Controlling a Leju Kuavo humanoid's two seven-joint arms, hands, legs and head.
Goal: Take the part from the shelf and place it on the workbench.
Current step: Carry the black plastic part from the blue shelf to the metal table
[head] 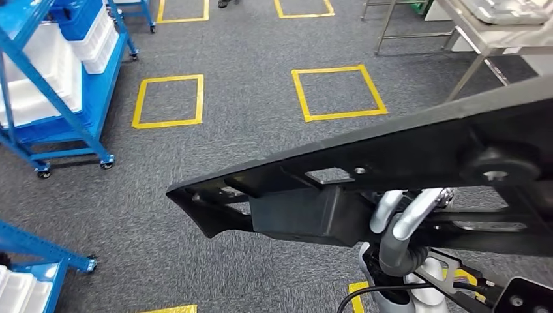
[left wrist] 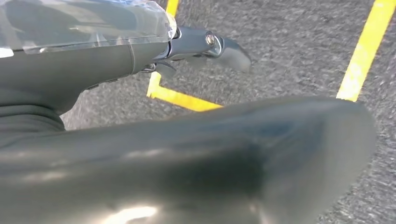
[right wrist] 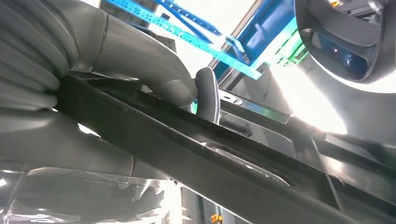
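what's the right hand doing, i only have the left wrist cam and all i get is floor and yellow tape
Observer: The right hand grips the long black part, thumb around its lower rail.
Operator: is the part off the shelf
Observer: Yes. In the head view the black part hangs in the air over grey carpet, and the blue shelf stands off to the left.
Operator: any workbench around
Observer: A metal table stands at the upper right, apart from the part.

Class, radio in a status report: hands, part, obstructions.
Right hand grips the black part, carried over grey carpet. Left hand hangs holding nothing. Metal workbench ahead right; blue shelf cart left.
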